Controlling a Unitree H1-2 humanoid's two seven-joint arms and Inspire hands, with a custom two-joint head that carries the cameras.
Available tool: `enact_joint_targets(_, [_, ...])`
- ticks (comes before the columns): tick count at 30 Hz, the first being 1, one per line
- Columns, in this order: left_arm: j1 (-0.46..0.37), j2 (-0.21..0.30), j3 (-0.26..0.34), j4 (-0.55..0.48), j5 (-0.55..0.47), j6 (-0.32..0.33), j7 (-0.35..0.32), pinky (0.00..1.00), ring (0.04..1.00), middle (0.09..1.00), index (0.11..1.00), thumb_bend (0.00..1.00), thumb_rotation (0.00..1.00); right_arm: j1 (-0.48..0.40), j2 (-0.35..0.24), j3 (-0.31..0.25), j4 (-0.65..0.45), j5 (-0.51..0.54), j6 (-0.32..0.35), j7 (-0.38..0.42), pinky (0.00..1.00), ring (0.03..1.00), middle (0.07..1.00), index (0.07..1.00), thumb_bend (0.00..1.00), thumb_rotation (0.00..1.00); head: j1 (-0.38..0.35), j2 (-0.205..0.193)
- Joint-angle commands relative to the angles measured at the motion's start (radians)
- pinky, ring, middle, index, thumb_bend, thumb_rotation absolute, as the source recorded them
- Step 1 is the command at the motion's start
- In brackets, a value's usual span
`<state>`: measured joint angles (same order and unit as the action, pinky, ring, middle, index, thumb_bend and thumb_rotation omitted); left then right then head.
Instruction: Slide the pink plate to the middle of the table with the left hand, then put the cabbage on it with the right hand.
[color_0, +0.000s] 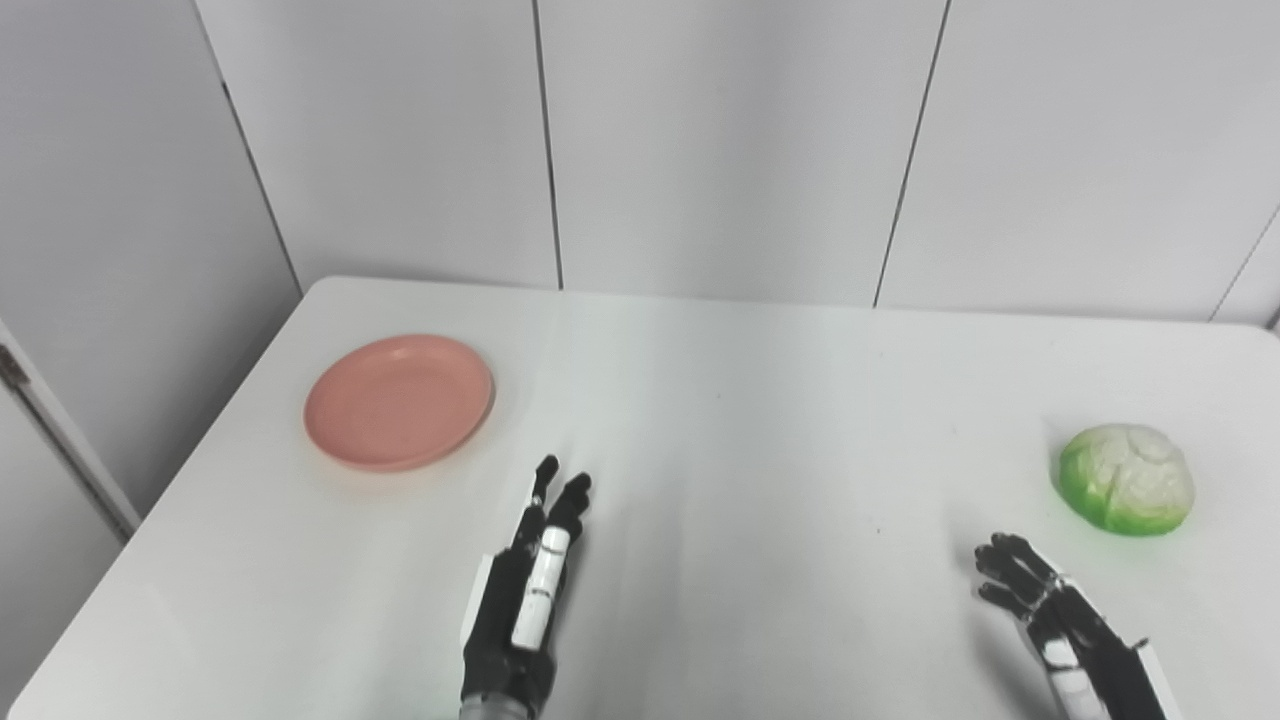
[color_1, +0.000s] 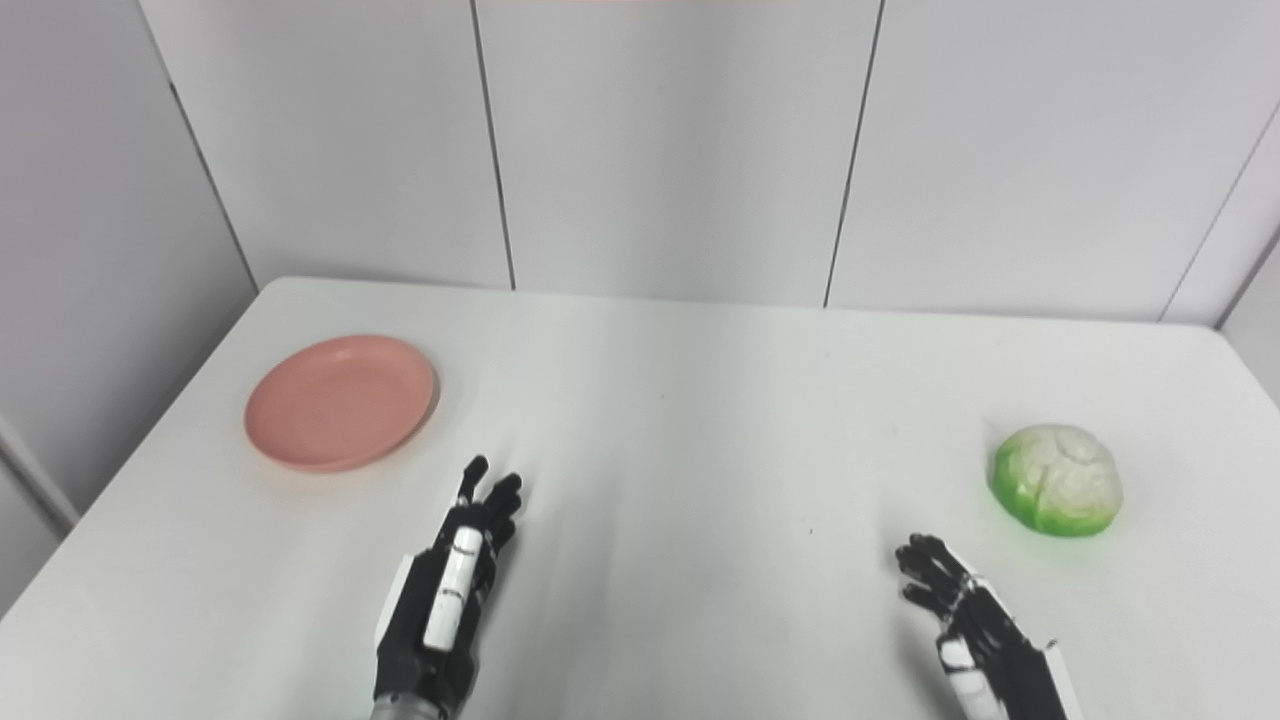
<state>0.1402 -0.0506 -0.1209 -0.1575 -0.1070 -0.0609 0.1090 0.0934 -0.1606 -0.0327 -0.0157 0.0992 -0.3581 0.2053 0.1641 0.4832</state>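
A pink plate (color_0: 398, 402) lies flat and empty on the left side of the white table (color_0: 720, 440). A green and white cabbage (color_0: 1127, 479) sits on the table at the right. My left hand (color_0: 528, 600) is open and holds nothing, fingers stretched forward, near the front of the table, to the right of and nearer than the plate. My right hand (color_0: 1055, 615) is open and holds nothing, fingers apart, just in front of and left of the cabbage, apart from it.
The table's left edge (color_0: 190, 470) runs close beside the plate. Grey wall panels (color_0: 720, 150) stand behind the table's far edge. The plate also shows in the right eye view (color_1: 340, 402), as does the cabbage (color_1: 1056, 480).
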Motion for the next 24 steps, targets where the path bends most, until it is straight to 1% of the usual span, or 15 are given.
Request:
enact_joint_targets(1, [0.065,-0.043,0.001,0.023,0.009,-0.035,-0.002,1.00,0.966,0.936,0.992,0.53,0.84,-0.012,-0.010,-0.001,0.034,0.008,-0.041,0.005,0.81,0.830,0.811,0.816,0.67,0.87,0.010,-0.022])
enact_joint_targets(2, [0.063,-0.043,0.000,0.035,0.011,-0.045,-0.002,1.00,0.967,0.937,0.992,0.52,0.84,-0.016,-0.011,-0.001,0.048,0.006,-0.053,0.003,0.81,0.829,0.809,0.814,0.67,0.87,0.016,-0.038])
enact_joint_targets(3, [0.061,-0.043,-0.001,0.043,0.011,-0.053,-0.002,1.00,0.968,0.939,0.994,0.51,0.84,-0.018,-0.012,-0.001,0.058,0.005,-0.061,0.002,0.80,0.827,0.808,0.813,0.66,0.87,0.016,-0.038])
enact_joint_targets(5, [0.056,-0.045,0.000,0.064,0.012,-0.069,-0.001,1.00,0.967,0.938,0.988,0.50,0.84,-0.025,-0.012,0.000,0.081,-0.002,-0.081,-0.001,0.80,0.824,0.807,0.812,0.63,0.88,0.018,-0.068])
enact_joint_targets(6, [0.055,-0.046,0.000,0.071,0.011,-0.076,-0.001,1.00,0.966,0.938,0.986,0.49,0.84,-0.028,-0.013,0.001,0.089,-0.004,-0.088,-0.002,0.80,0.823,0.807,0.812,0.62,0.88,0.018,-0.068])
enact_joint_targets(9, [0.051,-0.047,0.004,0.091,0.000,-0.094,-0.005,1.00,0.964,0.935,0.985,0.49,0.83,-0.035,-0.011,0.003,0.114,0.005,-0.107,0.005,0.81,0.824,0.806,0.810,0.58,0.87,0.018,-0.099])
enact_joint_targets(10, [0.051,-0.047,0.005,0.096,-0.001,-0.098,-0.005,1.00,0.961,0.932,0.986,0.49,0.83,-0.036,-0.010,0.003,0.120,0.006,-0.110,0.007,0.81,0.826,0.807,0.809,0.56,0.87,0.018,-0.099])
enact_joint_targets(11, [0.050,-0.045,0.005,0.100,-0.001,-0.103,-0.006,1.00,0.958,0.930,0.986,0.50,0.83,-0.036,-0.010,0.004,0.124,0.005,-0.111,0.007,0.82,0.827,0.808,0.808,0.54,0.87,0.016,-0.109])
enact_joint_targets(13, [0.050,-0.042,0.006,0.106,-0.004,-0.108,-0.008,1.00,0.955,0.932,0.995,0.50,0.83,-0.036,-0.008,0.004,0.129,0.001,-0.111,0.006,0.83,0.834,0.812,0.810,0.55,0.88,0.012,-0.116])
enact_joint_targets(14, [0.050,-0.041,0.006,0.108,-0.005,-0.110,-0.008,1.00,0.952,0.929,0.997,0.50,0.81,-0.036,-0.007,0.004,0.131,-0.001,-0.111,0.005,0.84,0.839,0.811,0.811,0.54,0.88,0.012,-0.116])
enact_joint_targets(16, [0.050,-0.039,0.009,0.113,-0.010,-0.113,-0.009,1.00,0.950,0.926,0.996,0.50,0.81,-0.036,-0.002,0.004,0.134,-0.011,-0.111,0.000,0.84,0.839,0.810,0.811,0.52,0.88,0.004,-0.129])
enact_joint_targets(19, [0.049,-0.034,0.013,0.119,-0.016,-0.118,-0.013,1.00,0.951,0.925,0.998,0.50,0.81,-0.038,0.004,0.004,0.138,-0.025,-0.112,-0.007,0.83,0.834,0.805,0.807,0.48,0.89,0.007,-0.130])
enact_joint_targets(21, [0.048,-0.030,0.017,0.118,-0.028,-0.111,-0.018,1.00,0.954,0.927,1.000,0.50,0.81,-0.040,0.008,0.007,0.141,-0.029,-0.112,-0.007,0.84,0.835,0.804,0.805,0.46,0.89,0.005,-0.130])
enact_joint_targets(23, [0.046,-0.029,0.025,0.115,-0.056,-0.097,-0.023,1.00,0.959,0.933,1.000,0.51,0.79,-0.042,0.012,0.010,0.144,-0.031,-0.112,-0.007,0.84,0.843,0.807,0.807,0.45,0.89,-0.001,-0.132])
enact_joint_targets(24, [0.042,-0.026,0.029,0.116,-0.060,-0.107,-0.024,1.00,0.956,0.934,1.000,0.50,0.78,-0.044,0.016,0.011,0.146,-0.037,-0.111,-0.010,0.84,0.843,0.808,0.807,0.44,0.89,-0.010,-0.134])
